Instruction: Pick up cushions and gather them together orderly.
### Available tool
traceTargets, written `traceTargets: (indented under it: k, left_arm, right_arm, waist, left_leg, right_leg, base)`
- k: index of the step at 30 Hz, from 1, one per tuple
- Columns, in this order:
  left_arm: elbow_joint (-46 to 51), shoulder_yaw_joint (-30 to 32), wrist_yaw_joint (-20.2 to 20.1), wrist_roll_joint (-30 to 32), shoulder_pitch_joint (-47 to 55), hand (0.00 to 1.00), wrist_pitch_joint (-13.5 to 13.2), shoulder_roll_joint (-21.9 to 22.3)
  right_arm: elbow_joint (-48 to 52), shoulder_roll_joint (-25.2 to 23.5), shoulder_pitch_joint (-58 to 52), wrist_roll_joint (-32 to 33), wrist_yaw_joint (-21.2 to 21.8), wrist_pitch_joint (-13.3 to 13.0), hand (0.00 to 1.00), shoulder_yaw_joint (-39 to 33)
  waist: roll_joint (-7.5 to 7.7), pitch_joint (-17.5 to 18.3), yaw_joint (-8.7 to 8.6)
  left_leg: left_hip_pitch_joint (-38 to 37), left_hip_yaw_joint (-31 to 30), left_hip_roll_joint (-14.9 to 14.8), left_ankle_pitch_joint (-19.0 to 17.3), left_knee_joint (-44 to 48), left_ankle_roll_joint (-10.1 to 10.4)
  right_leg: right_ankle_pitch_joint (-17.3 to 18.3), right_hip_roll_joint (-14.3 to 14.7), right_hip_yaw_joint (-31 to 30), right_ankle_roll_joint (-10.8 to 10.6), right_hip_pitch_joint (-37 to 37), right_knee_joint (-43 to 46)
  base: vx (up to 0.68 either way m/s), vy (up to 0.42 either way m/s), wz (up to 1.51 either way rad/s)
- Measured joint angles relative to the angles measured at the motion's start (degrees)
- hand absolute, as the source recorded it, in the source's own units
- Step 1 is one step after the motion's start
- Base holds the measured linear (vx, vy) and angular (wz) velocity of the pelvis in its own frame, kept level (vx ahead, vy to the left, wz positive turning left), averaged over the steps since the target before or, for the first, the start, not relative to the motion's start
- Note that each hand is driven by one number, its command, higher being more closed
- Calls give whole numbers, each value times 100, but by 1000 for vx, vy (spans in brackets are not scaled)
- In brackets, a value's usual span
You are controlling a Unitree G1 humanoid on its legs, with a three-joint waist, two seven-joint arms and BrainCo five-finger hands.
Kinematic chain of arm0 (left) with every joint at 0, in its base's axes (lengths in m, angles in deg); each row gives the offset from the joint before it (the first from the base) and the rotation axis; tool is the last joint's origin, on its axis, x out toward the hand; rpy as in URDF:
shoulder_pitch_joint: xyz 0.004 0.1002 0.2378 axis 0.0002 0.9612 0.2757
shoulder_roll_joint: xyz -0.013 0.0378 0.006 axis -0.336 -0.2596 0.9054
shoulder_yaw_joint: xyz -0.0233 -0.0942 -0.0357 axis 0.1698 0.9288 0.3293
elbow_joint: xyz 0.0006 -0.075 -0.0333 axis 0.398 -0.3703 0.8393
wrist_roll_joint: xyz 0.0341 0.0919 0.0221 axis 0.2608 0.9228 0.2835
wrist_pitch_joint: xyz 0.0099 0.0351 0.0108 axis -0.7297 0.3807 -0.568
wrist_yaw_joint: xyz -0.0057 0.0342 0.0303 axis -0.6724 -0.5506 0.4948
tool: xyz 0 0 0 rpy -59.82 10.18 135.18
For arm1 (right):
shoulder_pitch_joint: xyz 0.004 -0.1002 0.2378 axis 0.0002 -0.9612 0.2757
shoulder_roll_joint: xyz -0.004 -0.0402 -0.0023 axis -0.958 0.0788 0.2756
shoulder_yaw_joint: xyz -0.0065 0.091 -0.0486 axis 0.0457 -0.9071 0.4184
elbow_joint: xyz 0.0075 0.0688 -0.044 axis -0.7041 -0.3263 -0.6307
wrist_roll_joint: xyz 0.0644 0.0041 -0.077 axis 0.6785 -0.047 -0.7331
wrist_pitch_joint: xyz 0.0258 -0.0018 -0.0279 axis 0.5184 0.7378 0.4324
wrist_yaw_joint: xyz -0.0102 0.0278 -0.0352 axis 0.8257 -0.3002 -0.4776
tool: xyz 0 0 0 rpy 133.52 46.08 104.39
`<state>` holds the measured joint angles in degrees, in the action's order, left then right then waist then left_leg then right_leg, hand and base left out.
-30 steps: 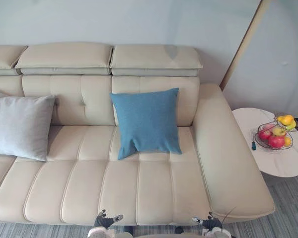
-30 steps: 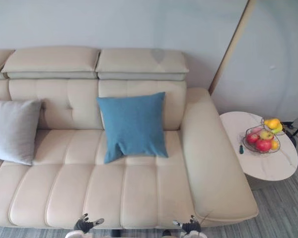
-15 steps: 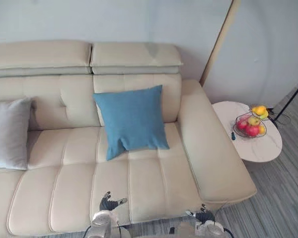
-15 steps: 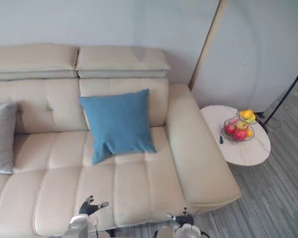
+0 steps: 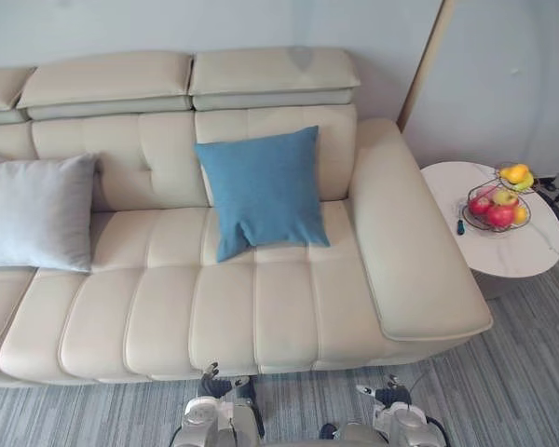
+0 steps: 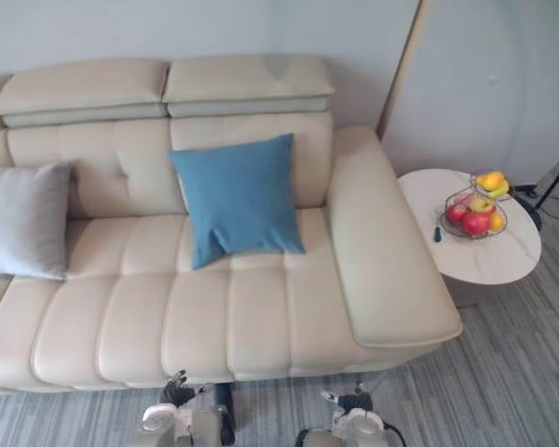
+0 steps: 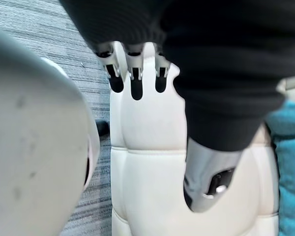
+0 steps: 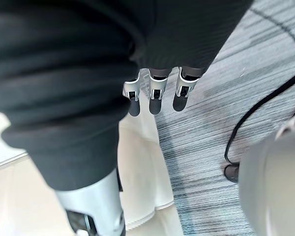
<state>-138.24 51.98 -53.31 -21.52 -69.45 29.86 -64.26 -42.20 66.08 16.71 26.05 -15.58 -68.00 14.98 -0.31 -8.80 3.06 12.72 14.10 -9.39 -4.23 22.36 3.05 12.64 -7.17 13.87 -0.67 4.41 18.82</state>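
1. Hand state. The left hand's fingers [image 7: 136, 78] hang straight and relaxed with the thumb [image 7: 206, 172] set apart, and they hold nothing. The right hand's fingers [image 8: 156, 93] are likewise loosely extended and empty. I see the left hand [image 5: 214, 384] and the right hand [image 5: 388, 395] low in the head views. Both are over the striped floor [image 5: 503, 372], just in front of the sofa [image 5: 289, 307], and neither touches it.

2. Position of the task items. The blue cushion [image 5: 265, 191] leans against the backrest toward the armrest end of the seat. The grey cushion [image 5: 37, 212] leans against the backrest at the far left. The two are well apart, with bare seat between them, and both are well beyond the hands.

3. Step in hand. I judge this to be the approach stage, as neither cushion has been gripped and no gathering has begun.

4. Next move. I judge that the next move is to close on the sofa front and raise an arm over the seat. The fingers should then curl round one edge of the nearer blue cushion. After lifting it clear, I would carry it left and prop it upright just beside the grey one.

5. Bystanders. A side table [image 5: 526, 256] with a fruit basket [image 5: 497, 205] stands beyond the armrest, clear of that path.
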Motion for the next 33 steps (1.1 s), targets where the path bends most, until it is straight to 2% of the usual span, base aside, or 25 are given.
traceTargets:
  k: [2,3,4,7,10,13,16,20,21,33]
  left_arm:
    - [-26,73,-1,-1,35,0,0,65]
    - [-36,144,-13,-3,28,0,1,117]
    - [-61,231,1,-3,57,0,5,36]
    - [-186,219,-5,-1,148,0,14,-111]
    - [-291,215,-7,2,163,0,23,-161]
    - [-426,215,-8,-1,278,0,71,-247]
    - [-516,219,-9,3,287,0,97,-265]
    - [-580,225,-11,8,289,0,94,-265]
    - [-733,437,-13,9,230,0,97,-338]
    - [-744,438,-28,-13,231,0,96,-337]
  right_arm:
    - [-4,-81,-91,15,39,-1,0,-56]
    - [7,-75,-109,16,58,-9,0,-143]
    - [-13,-184,-118,23,89,0,0,-230]
    - [-171,-306,-207,39,128,-7,0,-446]
    - [-304,-281,-260,46,118,-4,0,-693]
    - [-414,-229,-251,141,119,-4,0,-810]
    - [-449,-170,-229,148,121,-3,0,-895]
    - [-643,-71,-165,150,121,-3,0,-916]
    - [-826,125,4,251,122,-2,0,-890]
    - [-826,116,-134,260,165,25,0,-889]
  waist:
    - [-84,42,0]
    - [-122,60,-1]
    - [34,134,3]
    - [236,360,-76]
    - [224,380,-105]
    - [197,508,-112]
    - [106,529,-119]
    - [93,581,-120]
    - [201,388,-263]
    - [197,387,-265]
  left_leg:
    - [-186,-83,-41,-644,238,150]
    - [-246,-54,2,-719,99,107]
    - [-353,64,191,-674,-174,87]
    - [-651,128,545,-430,-868,-29]
    - [-913,115,765,-353,-1290,-50]
    - [-1134,101,900,-151,-1705,-114]
    - [-1318,63,975,-20,-1871,-195]
    - [-1415,-108,937,-16,-1933,-197]
    - [-1879,-207,894,161,-2520,-71]
    - [-1879,-179,881,169,-2500,-82]
  right_leg:
    - [-86,-40,-48,-175,52,12]
    - [-79,-33,-119,-213,55,15]
    - [-178,-124,-238,-334,52,-148]
    - [-489,-285,-362,-407,-159,-716]
    - [-715,-357,-428,-415,-448,-1142]
    - [-805,-367,-482,-488,-569,-1383]
    - [-804,-339,-459,-487,-749,-1555]
    - [-785,-250,-391,-448,-935,-1740]
    - [-736,-137,-485,-357,-1094,-1794]
    - [-736,-140,-504,-357,-1047,-1696]
  base:
    - [-96,250,-3]
    - [-71,282,-22]
    - [-44,254,-20]
    - [5,174,-3]
    - [45,102,4]
    - [93,49,-3]
    - [168,6,2]
    - [114,-47,5]
    - [40,-32,2]
    - [0,0,0]
